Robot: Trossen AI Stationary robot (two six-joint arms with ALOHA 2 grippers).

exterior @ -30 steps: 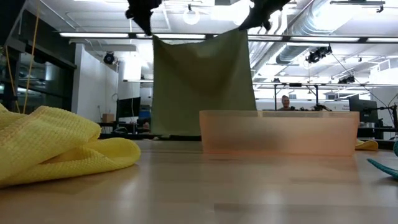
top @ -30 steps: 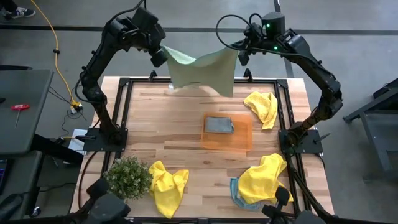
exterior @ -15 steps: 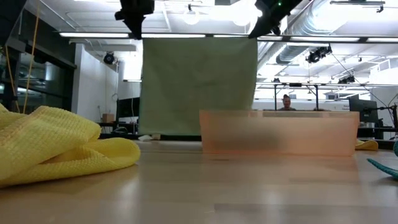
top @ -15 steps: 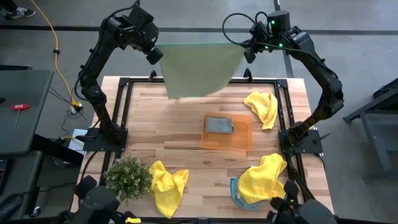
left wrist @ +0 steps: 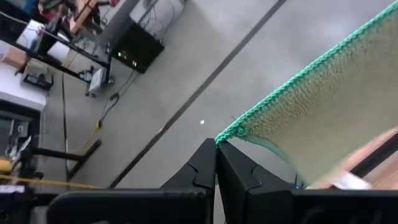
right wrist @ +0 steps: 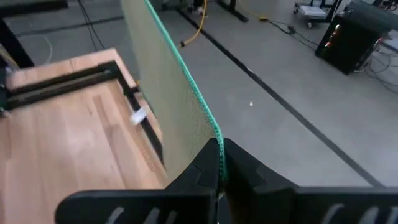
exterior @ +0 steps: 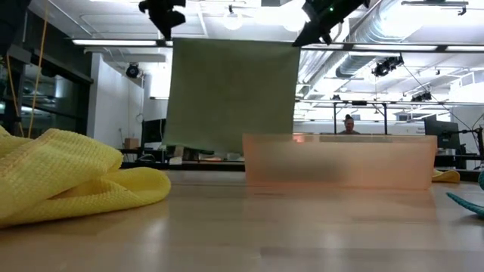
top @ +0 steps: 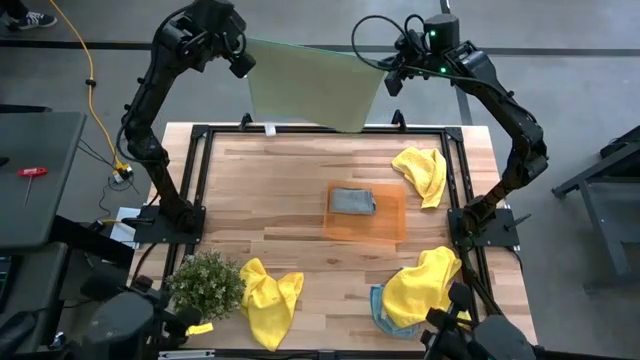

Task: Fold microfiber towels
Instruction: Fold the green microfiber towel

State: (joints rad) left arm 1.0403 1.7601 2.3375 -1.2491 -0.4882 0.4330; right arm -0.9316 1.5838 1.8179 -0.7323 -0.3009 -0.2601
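Note:
A pale green microfiber towel [top: 310, 88] hangs spread out between my two grippers, above the table's far edge; in the low view the towel [exterior: 231, 94] is a flat sheet with its lower edge free. My left gripper [top: 243, 66] is shut on its upper left corner and my right gripper [top: 390, 82] is shut on its upper right corner. A folded grey-blue towel [top: 351, 201] lies on the orange tray [top: 390, 232]. Crumpled yellow towels lie at the right [top: 422, 172], near left [top: 270, 295] and near right [top: 425, 282]. My left gripper pinches the towel's upper left corner [left wrist: 226, 134] at the green stitched edge between its two fingers. The top edge runs taut away from that corner and the cloth hangs below it, clear of the table. My right gripper pinches the towel's upper right corner [right wrist: 214, 132] at the green stitched edge between its two fingers. The cloth hangs from that corner as a flat sheet, clear of the table, with its top edge drawn straight toward the other arm.
A potted plant [top: 207, 283] stands at the near left corner. A teal towel [top: 378, 306] lies under the near right yellow one. Bare wood [top: 270, 200] lies between the tray and the table's left side. A black frame [top: 200, 160] borders the table.
My left gripper has gone up and toward the table's far left, away from my right gripper. The towel's top edge, sagging a second ago, is now drawn straight. The sheet has spread flat and its lower edge has lifted clear of the table.

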